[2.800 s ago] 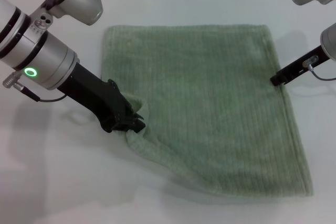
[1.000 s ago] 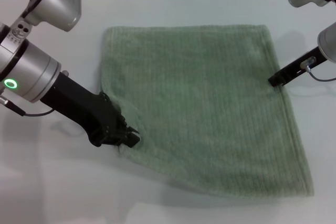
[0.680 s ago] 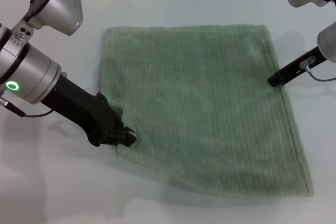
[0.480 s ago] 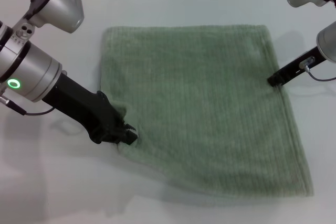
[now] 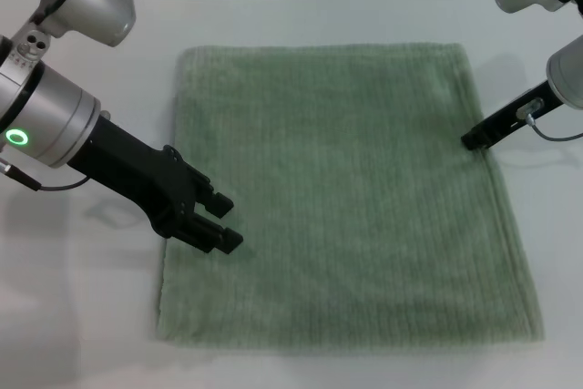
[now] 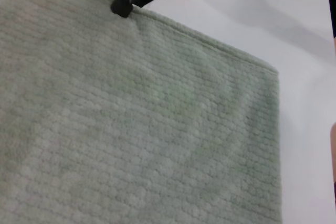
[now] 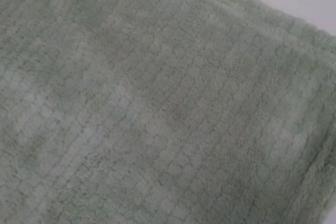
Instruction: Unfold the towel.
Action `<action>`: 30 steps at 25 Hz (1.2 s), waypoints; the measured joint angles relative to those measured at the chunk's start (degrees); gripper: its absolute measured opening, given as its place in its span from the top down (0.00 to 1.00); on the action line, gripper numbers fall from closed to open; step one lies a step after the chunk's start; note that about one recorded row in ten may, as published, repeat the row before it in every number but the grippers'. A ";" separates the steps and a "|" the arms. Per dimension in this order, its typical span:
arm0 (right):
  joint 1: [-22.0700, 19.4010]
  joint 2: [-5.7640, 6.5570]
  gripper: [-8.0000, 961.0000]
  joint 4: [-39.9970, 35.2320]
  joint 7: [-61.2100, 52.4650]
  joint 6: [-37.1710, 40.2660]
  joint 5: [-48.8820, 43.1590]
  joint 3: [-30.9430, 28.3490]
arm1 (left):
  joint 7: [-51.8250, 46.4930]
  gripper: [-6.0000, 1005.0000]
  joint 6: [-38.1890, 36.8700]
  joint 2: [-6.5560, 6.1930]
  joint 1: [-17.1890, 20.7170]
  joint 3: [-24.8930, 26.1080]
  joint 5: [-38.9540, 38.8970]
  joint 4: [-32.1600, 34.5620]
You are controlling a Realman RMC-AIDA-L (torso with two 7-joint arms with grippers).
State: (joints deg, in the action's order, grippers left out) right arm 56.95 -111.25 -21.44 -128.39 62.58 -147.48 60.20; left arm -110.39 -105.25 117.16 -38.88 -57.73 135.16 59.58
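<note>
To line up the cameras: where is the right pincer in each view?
Head view: right pincer at the towel's right edge.
Left wrist view: seen far off, at the towel's hem.
Right wrist view: not visible; only towel.
Shared landmark: that towel edge.

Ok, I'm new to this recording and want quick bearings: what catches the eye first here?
The towel, pale green and ribbed, lies spread flat across most of the white table. The left gripper hovers over its left edge with fingers apart, holding nothing. The right gripper touches the towel's right edge, towards the far side.
</note>
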 joint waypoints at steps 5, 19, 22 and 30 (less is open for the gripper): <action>0.03 -0.10 0.99 0.00 0.00 0.00 0.00 0.00 | 1.93 0.46 1.32 0.26 -0.28 3.23 -0.10 0.13; 1.13 -0.26 0.99 -3.02 -1.11 0.09 -0.07 0.00 | 13.70 0.47 22.33 1.13 1.15 4.55 -18.10 -8.27; 1.96 -0.83 0.99 -7.00 -4.00 0.37 -2.97 0.00 | 19.35 0.47 32.01 0.92 1.94 4.91 -29.08 -14.14; -3.03 -7.94 0.99 -22.00 -3.99 -17.82 -8.90 3.74 | 36.78 0.47 48.86 1.08 1.26 8.16 -54.65 -28.32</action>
State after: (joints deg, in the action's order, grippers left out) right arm 53.92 -119.19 -43.45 -132.39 44.76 -156.38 63.94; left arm -73.60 -56.40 118.25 -37.62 -49.57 80.51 31.26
